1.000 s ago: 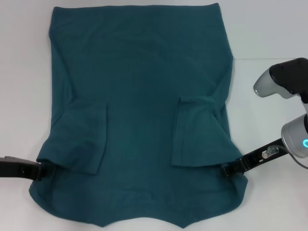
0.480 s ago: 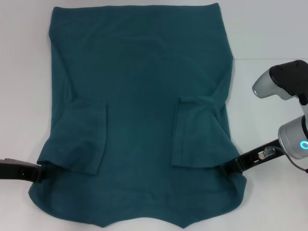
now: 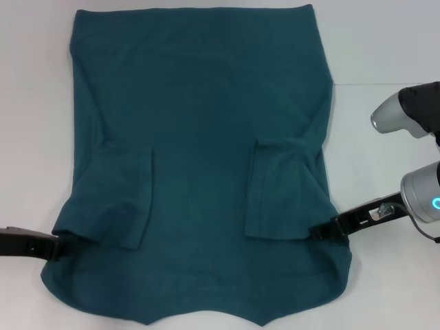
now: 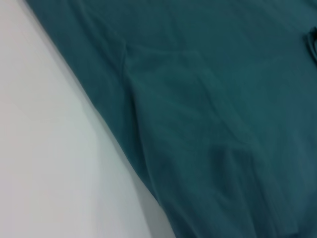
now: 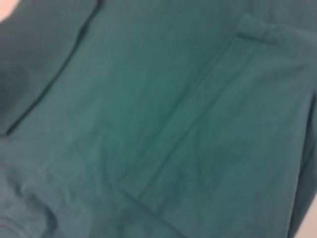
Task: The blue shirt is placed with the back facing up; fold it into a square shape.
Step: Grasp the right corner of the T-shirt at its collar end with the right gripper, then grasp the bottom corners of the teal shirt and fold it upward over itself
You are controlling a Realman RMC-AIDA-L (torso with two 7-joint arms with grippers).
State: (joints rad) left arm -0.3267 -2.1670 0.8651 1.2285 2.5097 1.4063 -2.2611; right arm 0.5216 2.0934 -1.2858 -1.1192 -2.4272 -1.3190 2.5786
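Two grippers are set at the near end of the blue shirt (image 3: pixel 199 158), one at each side edge, low against the white table (image 3: pixel 385 41). The left gripper (image 3: pixel 56 246) is met at the shirt's left edge, just below the folded-in left sleeve (image 3: pixel 120 199); the right gripper (image 3: pixel 323 232) is met at the right edge, by the lower corner of the right sleeve (image 3: pixel 275 192). Fingertips are tucked into or under the cloth on both sides, so whether either is clamped on fabric cannot be told.

Risk is judged as follows: if only one layer is pinched, the sleeve beneath could be left behind and slip out when the near end is lifted. If one side is gripped and the other is not, the fold could be dragged askew and a square would be lost. Soft knit may also bunch at the fingers.

Nearest of all, the curved collar end is seen, with a shallow inward curve at its middle. Farther off, both sleeves are laid inward on the back. Farthest, the straight hem is seen across the top. The long axis is therefore run from near to far, collar toward the robot, hem away, with the shirt spread flat across the middle of the table.
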